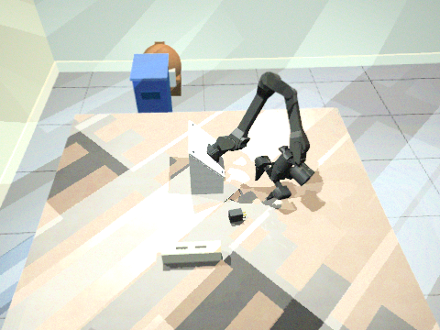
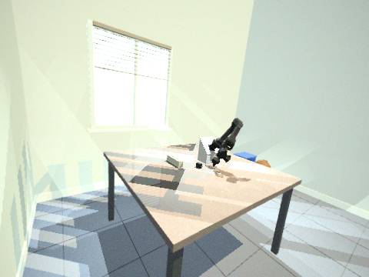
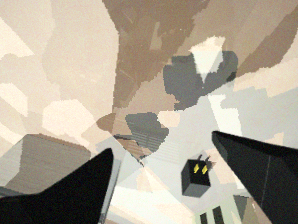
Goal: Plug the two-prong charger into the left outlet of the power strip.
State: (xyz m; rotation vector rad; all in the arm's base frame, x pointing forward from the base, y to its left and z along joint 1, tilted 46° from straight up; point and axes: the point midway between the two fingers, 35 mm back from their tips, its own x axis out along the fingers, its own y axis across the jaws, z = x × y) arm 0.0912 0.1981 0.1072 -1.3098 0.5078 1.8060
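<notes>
The black charger (image 1: 236,215) (image 2: 198,165) (image 3: 195,180) lies on the table, its two yellow prongs pointing right in the top view and up in the wrist view. The pale power strip (image 1: 192,258) (image 2: 174,161) lies beyond it, toward the front in the top view. Two dark outlet slots show on its top there, and part of the strip (image 3: 209,214) shows at the bottom of the wrist view. My gripper (image 1: 264,188) (image 3: 162,144) is wide open and empty, above the table, to the right of and behind the charger in the top view. The charger appears below the right finger's tip in the wrist view.
A white and grey slanted panel block (image 1: 206,179) (image 2: 204,150) (image 3: 50,160) stands beside the arm's base, behind the charger in the top view. A blue box (image 1: 151,87) (image 2: 245,156) and a brown rounded object (image 1: 175,60) are beyond the table's back edge. Strong light patches and shadows cross the tabletop.
</notes>
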